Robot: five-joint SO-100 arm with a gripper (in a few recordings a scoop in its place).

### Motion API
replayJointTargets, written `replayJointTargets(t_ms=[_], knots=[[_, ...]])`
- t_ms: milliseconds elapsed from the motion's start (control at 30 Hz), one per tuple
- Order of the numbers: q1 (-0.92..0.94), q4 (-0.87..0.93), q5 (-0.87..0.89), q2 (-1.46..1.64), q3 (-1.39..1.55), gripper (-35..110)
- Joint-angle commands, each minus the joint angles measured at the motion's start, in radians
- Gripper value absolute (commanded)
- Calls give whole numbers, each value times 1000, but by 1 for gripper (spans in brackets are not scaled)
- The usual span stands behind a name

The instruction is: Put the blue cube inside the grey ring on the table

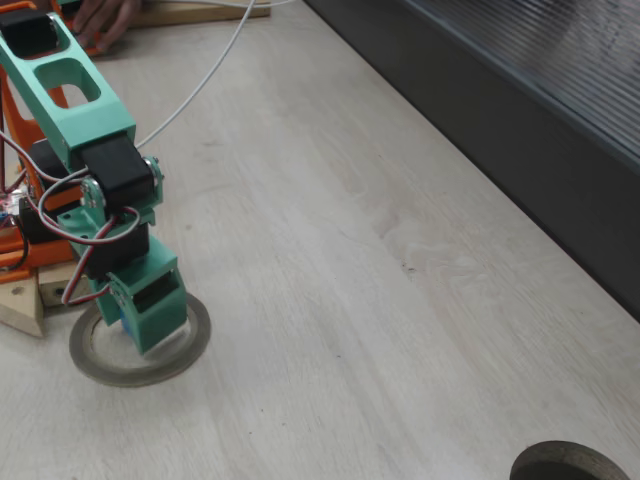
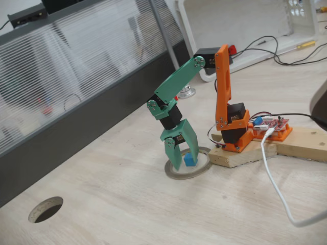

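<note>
gripper (image 2: 185,159): teal, pointed down over the grey ring (image 2: 176,174), fingers spread and released. blue cube (image 2: 190,160): between the fingertips, inside the ring's opening, apparently resting on the worktop (image 2: 127,204), so judged already delivered.

Ring (image 2: 180,173) flat on the table (image 2: 127,214), low and slightly right of centre in one fixed view, at lower left (image 1: 95,365) in the other. Cube (image 2: 190,160) inside the ring's opening, between the gripper (image 2: 180,161) fingers. Gripper (image 1: 145,320) directly above the ring, pointing down. Arm base (image 2: 235,132) just right of the ring, on a board (image 2: 306,143). Round hole (image 2: 46,209) at lower left, well apart.
</note>
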Motion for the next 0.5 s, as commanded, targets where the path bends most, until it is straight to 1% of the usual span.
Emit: replayJointTargets(t_ms=[0, 467], knots=[[8, 11, 6, 23, -11, 45], [8, 14, 6, 37, -14, 45]])
